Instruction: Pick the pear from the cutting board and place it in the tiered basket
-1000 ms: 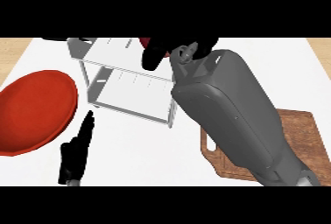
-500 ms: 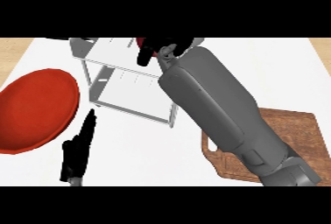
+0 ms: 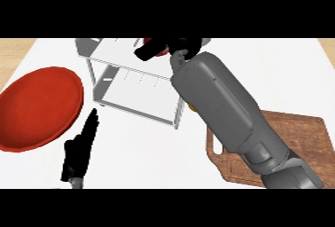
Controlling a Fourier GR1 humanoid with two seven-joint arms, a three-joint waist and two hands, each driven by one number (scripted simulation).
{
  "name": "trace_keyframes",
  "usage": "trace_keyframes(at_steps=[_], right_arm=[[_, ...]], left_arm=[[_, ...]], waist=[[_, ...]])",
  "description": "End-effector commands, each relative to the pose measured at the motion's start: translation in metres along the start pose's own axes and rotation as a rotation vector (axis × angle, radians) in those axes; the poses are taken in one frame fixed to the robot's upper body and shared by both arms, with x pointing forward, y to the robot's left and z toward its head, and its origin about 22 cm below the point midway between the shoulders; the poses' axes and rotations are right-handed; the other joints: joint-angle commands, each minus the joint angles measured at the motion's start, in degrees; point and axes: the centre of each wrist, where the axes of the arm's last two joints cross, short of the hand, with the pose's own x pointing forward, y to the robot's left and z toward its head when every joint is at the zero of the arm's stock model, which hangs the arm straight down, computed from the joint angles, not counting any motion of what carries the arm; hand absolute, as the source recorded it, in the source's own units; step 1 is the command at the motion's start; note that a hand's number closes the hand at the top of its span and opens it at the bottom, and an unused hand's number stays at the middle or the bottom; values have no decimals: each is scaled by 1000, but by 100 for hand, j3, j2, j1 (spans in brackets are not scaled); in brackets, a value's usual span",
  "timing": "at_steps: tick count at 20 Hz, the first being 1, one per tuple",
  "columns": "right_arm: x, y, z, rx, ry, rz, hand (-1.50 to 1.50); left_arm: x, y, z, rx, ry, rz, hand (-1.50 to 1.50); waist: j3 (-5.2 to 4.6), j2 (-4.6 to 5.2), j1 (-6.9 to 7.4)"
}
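My right hand (image 3: 171,45) reaches across the top tier of the white tiered basket (image 3: 108,88) at the back of the counter. Its fingers are curled round a small reddish thing, the pear (image 3: 148,41), which the hand mostly hides. The grey right forearm runs from the lower right up to the basket. It crosses the left part of the wooden cutting board (image 3: 302,133), whose visible part holds nothing. My left hand (image 3: 79,150) rests open at the lower left, fingers straight and pointing away.
A large red plate (image 3: 36,106) lies to the left of the basket. A small yellow bit (image 3: 192,107) shows under the right forearm, beside the basket's near corner. White counter lies between the left hand and the cutting board.
The right arm has shifted only slightly left, the hand staying above the basket's top tier. The left hand has not moved.
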Motion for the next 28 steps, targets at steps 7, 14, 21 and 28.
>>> trace_keyframes(at_steps=[7, 14, 21, 28], right_arm=[[-13, -2, 2, -179, -107, -340, -150], [-27, -75, -25, -464, 1, -371, -150], [-73, -170, 8, -481, 50, -419, -150], [-144, -251, 73, -445, 46, -382, -150]], left_arm=[[-8, -11, 11, 11, 67, 15, 0], [-21, 8, 19, 58, 78, 9, 0], [-17, 14, 30, 86, 95, 21, 0], [-27, 13, 26, 126, 93, 35, 0]], waist=[[-18, -57, -194], [-23, -123, -448], [-15, -174, -619], [-10, -154, -794]])
